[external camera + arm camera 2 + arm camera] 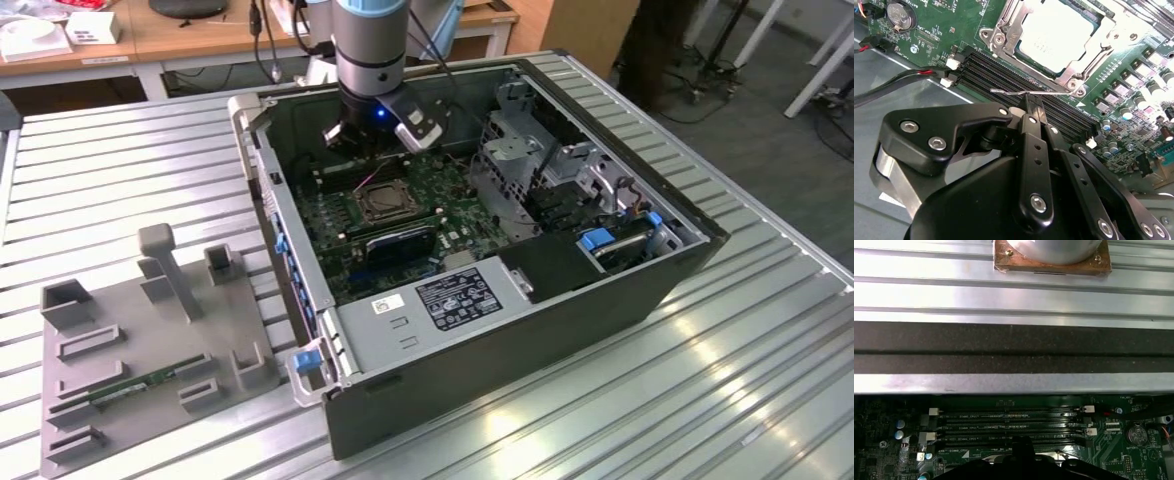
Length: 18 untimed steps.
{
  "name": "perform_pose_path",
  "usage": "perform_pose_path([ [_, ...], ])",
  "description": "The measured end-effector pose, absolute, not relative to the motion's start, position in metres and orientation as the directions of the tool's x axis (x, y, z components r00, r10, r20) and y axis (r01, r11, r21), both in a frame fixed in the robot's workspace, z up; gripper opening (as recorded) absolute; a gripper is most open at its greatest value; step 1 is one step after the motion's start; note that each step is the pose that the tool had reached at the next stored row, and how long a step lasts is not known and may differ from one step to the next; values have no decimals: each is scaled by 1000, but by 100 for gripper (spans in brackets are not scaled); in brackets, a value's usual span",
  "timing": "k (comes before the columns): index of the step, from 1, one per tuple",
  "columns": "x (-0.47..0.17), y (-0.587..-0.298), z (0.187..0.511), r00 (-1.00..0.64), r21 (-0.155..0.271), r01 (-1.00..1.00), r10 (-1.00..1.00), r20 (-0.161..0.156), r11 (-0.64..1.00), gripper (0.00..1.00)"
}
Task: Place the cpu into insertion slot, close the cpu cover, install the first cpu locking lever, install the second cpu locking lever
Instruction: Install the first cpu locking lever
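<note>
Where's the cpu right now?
In the second wrist view the cpu lies framed by the metal cover on the green board, beside the black memory slots.

Closed jaws at thin locking lever (1009, 92), cpu (1061, 30) under cpu cover (1006, 27) beyond.

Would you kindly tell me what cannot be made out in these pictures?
The insertion slot: its inside is covered by the cpu and cpu cover in the second wrist view, and too small in the exterior view.
The cpu cover's far side: cut off by the second wrist view's edge.
Whether the gripper grips the locking lever: its own body hides the contact.
First wrist view: the gripper's dark body hides the cpu.
</note>
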<state>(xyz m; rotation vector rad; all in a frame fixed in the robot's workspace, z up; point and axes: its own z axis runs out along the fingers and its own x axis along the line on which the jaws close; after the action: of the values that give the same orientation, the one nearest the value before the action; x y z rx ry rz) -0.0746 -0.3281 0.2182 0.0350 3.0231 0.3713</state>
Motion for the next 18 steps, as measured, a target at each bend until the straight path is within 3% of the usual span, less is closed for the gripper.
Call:
perform_pose_path([
  [18, -69, -328, 211, -995, 242, 11, 34, -92, 970, 11],
])
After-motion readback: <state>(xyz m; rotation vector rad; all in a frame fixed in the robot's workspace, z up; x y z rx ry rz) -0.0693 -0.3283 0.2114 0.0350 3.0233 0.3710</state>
